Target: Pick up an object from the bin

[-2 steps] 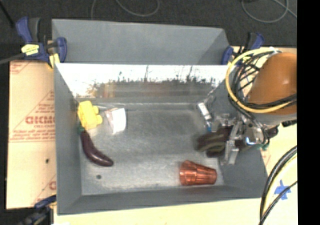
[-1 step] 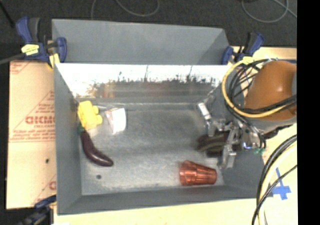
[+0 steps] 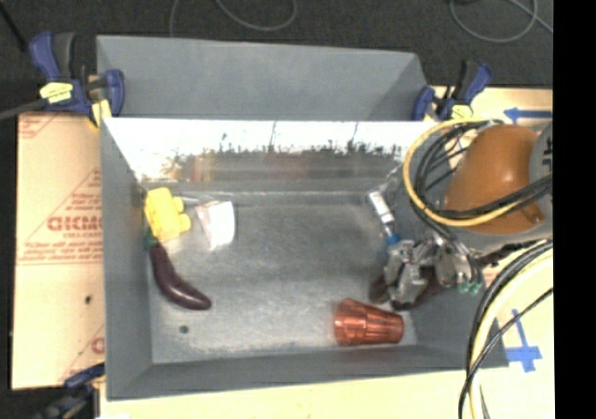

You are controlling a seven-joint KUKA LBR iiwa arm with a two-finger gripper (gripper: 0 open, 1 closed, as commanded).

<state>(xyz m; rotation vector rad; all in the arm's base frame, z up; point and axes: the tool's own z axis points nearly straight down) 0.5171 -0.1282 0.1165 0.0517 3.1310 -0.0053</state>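
My gripper (image 3: 408, 276) is low in the bin's right front part, close to the right wall. A dark maroon thing (image 3: 416, 296) lies right under it, mostly hidden by it. Just in front and to the left, a copper-coloured ribbed cup (image 3: 368, 324) lies on its side, its narrow base near the gripper. Behind the gripper, a small white-and-blue stick-like thing (image 3: 381, 207) leans by the right wall.
At the bin's left lie a dark purple aubergine (image 3: 174, 279), a yellow lumpy toy (image 3: 166, 213) and a clear-white wrapper (image 3: 214, 223). The arm's orange cover and its cables hang over the right rim.
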